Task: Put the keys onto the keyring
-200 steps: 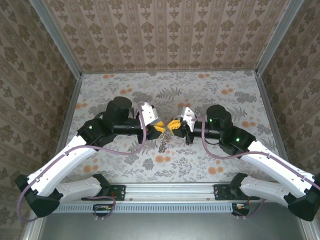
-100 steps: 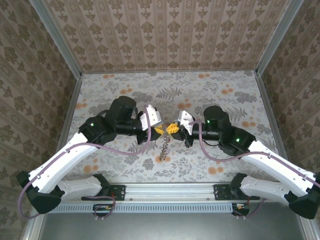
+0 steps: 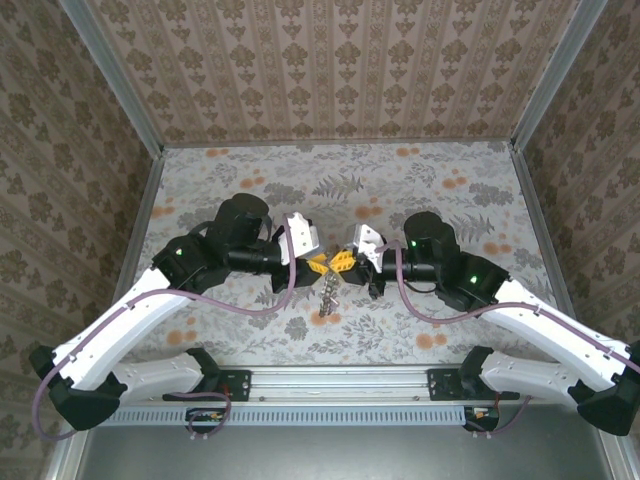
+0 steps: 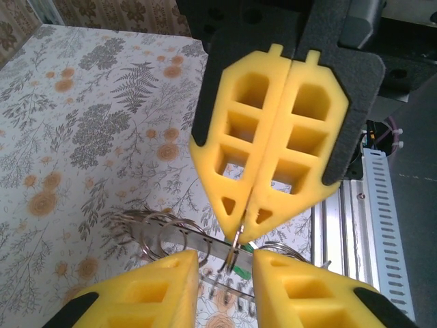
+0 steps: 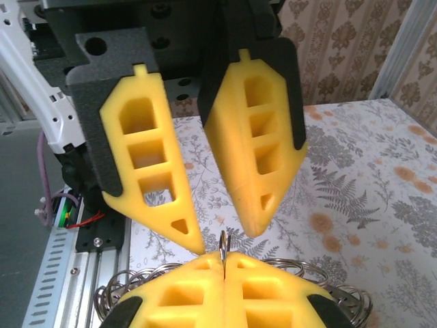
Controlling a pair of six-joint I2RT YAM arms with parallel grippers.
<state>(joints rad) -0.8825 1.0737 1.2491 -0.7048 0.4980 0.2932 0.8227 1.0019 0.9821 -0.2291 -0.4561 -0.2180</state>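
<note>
Pinching the keyring [image 5: 223, 241] by its thin edge in my right gripper [image 5: 223, 261], left gripper [image 4: 225, 260] spread either side, I'm mid-threading, I judge; next I'd close left on the dangling keys [image 3: 327, 291]

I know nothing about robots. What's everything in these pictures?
Bunch of metal rings: one, silvery, hanging below the end effectors.
Tablecloth: one, pale with grey ferns and orange flowers, under the arms.
Walls: three, brown patterned wallpaper, on three sides.
Rail: one, silver, near edge.
Arms: two, black and white, reaching inward from the near edge.
Left end effector: one, yellow fingers, open.
Right end effector: one, yellow fingers, shut on the bunch.
</note>
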